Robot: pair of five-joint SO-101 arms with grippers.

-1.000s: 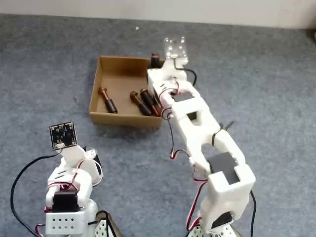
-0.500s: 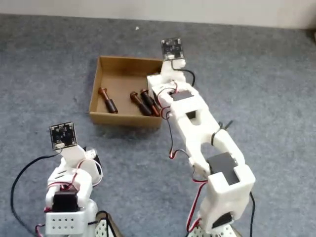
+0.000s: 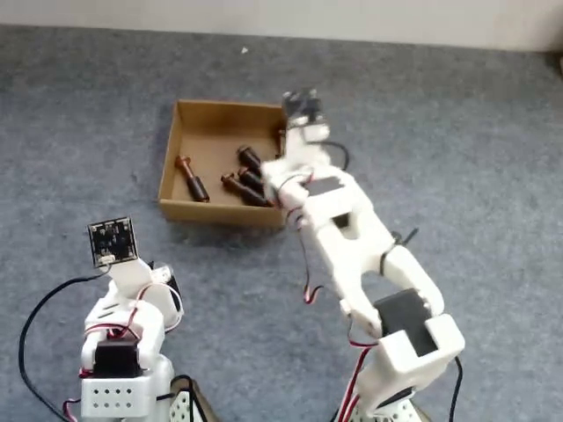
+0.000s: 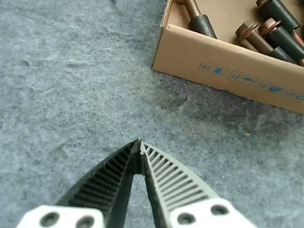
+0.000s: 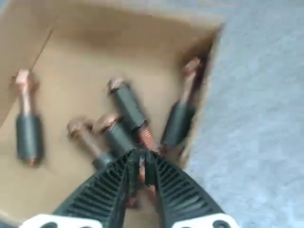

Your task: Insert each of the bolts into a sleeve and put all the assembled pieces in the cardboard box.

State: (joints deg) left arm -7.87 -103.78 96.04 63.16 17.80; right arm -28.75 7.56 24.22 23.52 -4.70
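Right end effector was closed on nothing just above the copper bolts inside the brown cardboard box; left end effector was closed.

Grey, short-napped carpet covers the work surface, and the left wrist view shows its fibres matted in faint swirls. Along the far edge runs a pale cream strip, possibly a wall or skirting. A tiny white speck lies on the carpet near it. The light is soft and even, with faint shadows.
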